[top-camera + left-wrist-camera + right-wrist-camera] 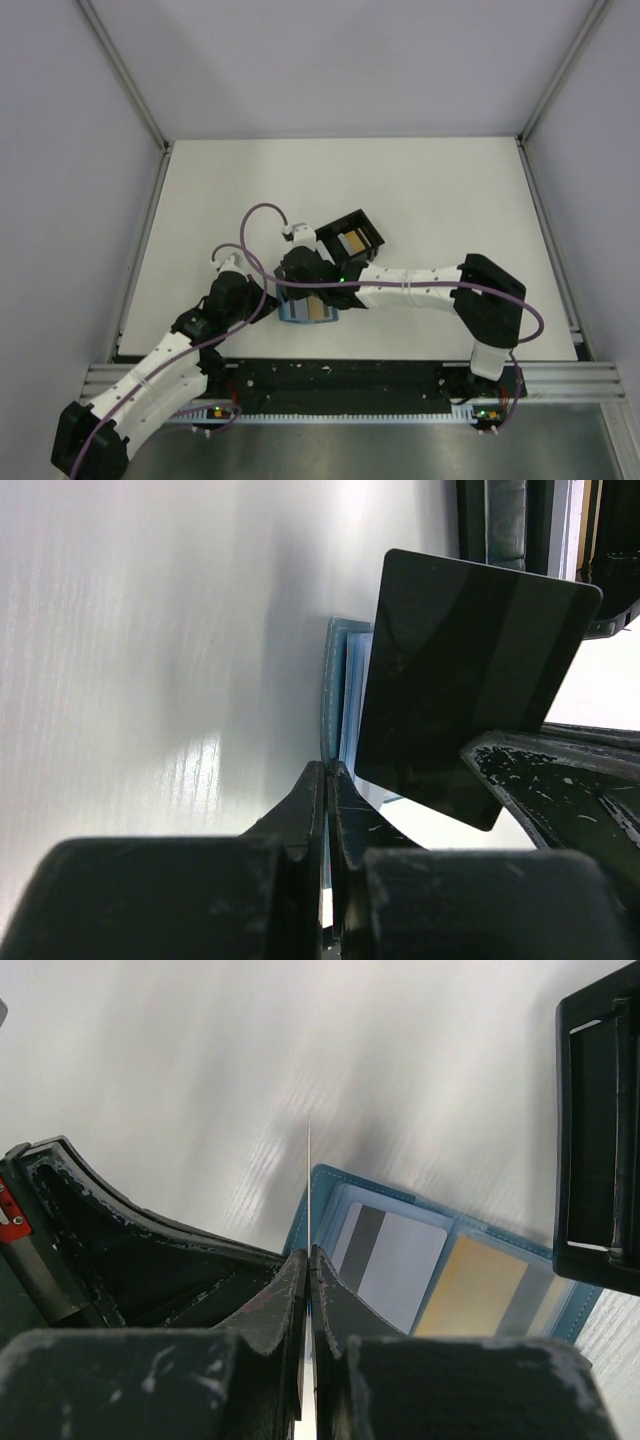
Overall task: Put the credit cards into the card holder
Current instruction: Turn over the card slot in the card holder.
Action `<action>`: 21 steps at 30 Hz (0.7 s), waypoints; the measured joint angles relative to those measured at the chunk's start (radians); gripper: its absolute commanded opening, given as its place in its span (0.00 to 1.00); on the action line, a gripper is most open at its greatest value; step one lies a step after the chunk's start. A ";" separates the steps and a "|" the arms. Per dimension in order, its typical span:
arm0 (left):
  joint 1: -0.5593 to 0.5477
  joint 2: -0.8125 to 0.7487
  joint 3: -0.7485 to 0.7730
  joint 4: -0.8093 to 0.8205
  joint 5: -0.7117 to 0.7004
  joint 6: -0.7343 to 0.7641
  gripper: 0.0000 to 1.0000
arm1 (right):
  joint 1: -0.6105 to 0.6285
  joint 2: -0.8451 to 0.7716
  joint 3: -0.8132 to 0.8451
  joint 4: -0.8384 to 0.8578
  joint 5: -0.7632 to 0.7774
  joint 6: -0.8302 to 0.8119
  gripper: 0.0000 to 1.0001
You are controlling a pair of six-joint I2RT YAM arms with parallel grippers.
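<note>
The teal-blue card holder [308,313] lies open on the white table near the front edge. In the right wrist view it [330,1188] holds a white card with a dark stripe [400,1260] and an orange-yellow card [480,1285] in its pockets. My left gripper [328,770] is shut on the holder's left edge [331,695]. My right gripper [309,1252] is shut on a card seen edge-on [309,1175], held upright over the holder's left side. That card looks dark in the left wrist view [465,680]. In the top view both grippers, left [268,300] and right [300,285], meet at the holder.
A black open-topped tray [368,226] stands just behind the holder, with another shiny card [352,243] inside it; its wall shows in the right wrist view [600,1130]. Grey enclosure walls ring the table. A metal rail [350,380] runs along the front edge.
</note>
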 measured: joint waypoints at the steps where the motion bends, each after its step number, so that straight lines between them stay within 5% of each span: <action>1: 0.000 0.000 0.000 0.000 0.000 0.000 0.00 | 0.000 0.003 0.000 0.000 0.000 0.000 0.00; 21: 0.000 -0.013 -0.009 0.000 0.005 -0.001 0.00 | 0.063 0.051 0.103 -0.127 0.144 -0.069 0.00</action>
